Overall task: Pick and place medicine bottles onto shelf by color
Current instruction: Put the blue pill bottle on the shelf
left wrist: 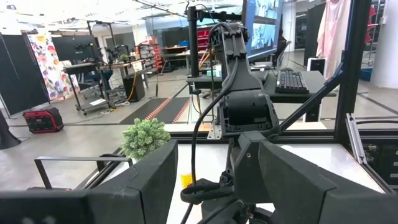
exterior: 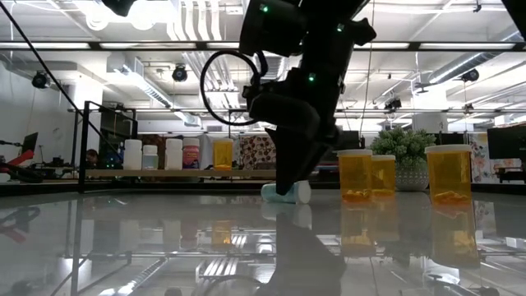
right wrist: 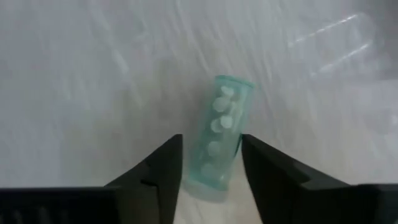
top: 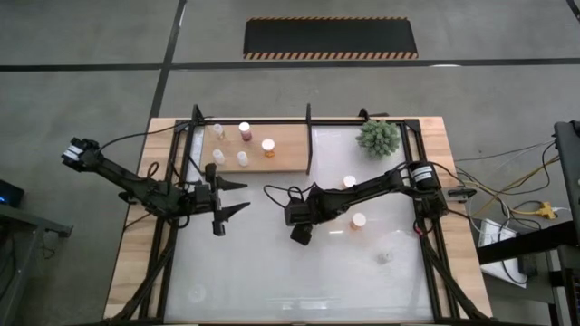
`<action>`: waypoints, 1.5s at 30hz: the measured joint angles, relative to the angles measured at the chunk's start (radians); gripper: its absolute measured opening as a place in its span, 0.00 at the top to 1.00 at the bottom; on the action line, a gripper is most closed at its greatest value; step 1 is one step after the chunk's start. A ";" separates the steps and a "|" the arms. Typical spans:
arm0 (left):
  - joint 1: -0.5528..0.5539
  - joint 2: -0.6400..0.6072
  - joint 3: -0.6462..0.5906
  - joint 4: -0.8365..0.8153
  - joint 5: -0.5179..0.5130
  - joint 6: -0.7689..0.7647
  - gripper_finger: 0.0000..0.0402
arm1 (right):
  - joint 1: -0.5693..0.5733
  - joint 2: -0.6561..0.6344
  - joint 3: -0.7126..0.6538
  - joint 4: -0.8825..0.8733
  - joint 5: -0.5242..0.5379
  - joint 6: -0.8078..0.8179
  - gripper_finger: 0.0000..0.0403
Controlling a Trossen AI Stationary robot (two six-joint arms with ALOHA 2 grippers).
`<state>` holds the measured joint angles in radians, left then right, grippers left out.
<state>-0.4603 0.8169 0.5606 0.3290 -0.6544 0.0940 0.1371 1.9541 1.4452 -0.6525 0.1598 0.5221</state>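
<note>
At the left of the high view the left gripper (top: 237, 199) is seen with its dark fingers spread wide and nothing between them, waiting over the white tabletop (top: 272, 281) just below the flat light-brown wooden shelf (top: 288, 152), on which five small capped bottles already stand toward the left part of the board. Near the centre of that view the right gripper (top: 299, 235) is lowered to the table, and in the right wrist view its fingers (right wrist: 155, 171) are parted to either side of a small pale-green translucent cylindrical medicine bottle (right wrist: 221, 140) lying on its side with white pills inside; contact with the pads cannot be confirmed, so the pick step is judged to be in hand, at the point of closing. A squeeze across the bottle's round body is called for next, then a lift and a carry toward the upper left, where bare board remains on the shelf's right part. Three orange bottles (top: 359, 220) stand to the right of the gripper, and the spiky green plant (top: 379, 136) stands at the upper right; the black frame bar (top: 309, 140) at the shelf's right edge is judged the main obstacle to the carry
</note>
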 joint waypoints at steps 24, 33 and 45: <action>0.000 0.033 -0.003 -0.078 0.009 -0.076 0.48 | 0.003 -0.074 0.099 -0.051 -0.039 -0.280 0.87; 0.000 0.309 -0.009 -0.056 0.076 -0.217 0.48 | 0.007 -0.152 0.097 -0.030 -0.095 -0.351 0.87; -0.002 0.755 0.036 0.230 -0.057 -0.005 0.48 | 0.007 -0.134 0.096 -0.018 -0.190 -0.314 0.96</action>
<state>-0.4622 1.5723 0.5963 0.5589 -0.7110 0.0892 0.1440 1.8198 1.5414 -0.6701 -0.0302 0.2078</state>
